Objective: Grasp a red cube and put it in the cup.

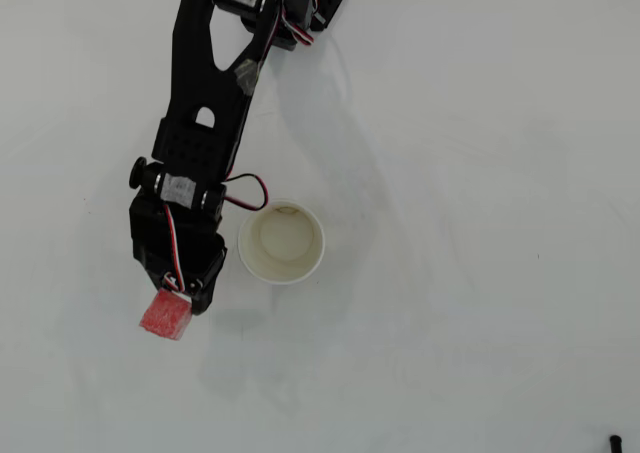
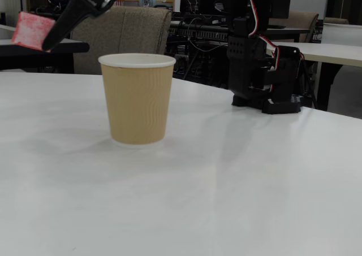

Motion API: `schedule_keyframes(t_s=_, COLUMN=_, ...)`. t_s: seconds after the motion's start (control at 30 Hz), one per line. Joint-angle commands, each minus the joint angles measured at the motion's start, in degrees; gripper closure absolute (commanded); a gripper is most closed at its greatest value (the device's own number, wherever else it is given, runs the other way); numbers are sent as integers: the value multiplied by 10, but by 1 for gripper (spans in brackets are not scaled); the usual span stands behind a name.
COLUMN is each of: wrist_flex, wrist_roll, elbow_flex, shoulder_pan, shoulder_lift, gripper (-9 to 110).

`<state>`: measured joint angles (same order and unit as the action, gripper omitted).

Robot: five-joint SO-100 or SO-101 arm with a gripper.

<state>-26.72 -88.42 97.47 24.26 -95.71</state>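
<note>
black gripper [image 1: 176, 295] pinching small grainy red cube [image 1: 166, 317] by its edge | hanging beside tan paper cup [image 1: 283, 241] | risk: slipping out, missing rim

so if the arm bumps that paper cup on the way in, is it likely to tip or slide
Probably slides or tips easily: the cup looks like thin paper and its inside shows empty, so likely light. It is taller than its base and tapers downward, so a knock near the rim would likely topple it. The table looks smooth, offering little grip.
</note>
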Motion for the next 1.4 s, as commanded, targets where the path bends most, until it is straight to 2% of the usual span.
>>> schedule_keyframes(t_s=0.0, wrist_flex=-2, wrist_roll=4, elbow_flex=12, shoulder_pan=-10, shoulder_lift=-82, gripper=93)
schedule_keyframes(t_s=1.37, wrist_flex=11, wrist_roll=7, elbow_flex=274, shoulder_pan=-56, shoulder_lift=-391, gripper=93)
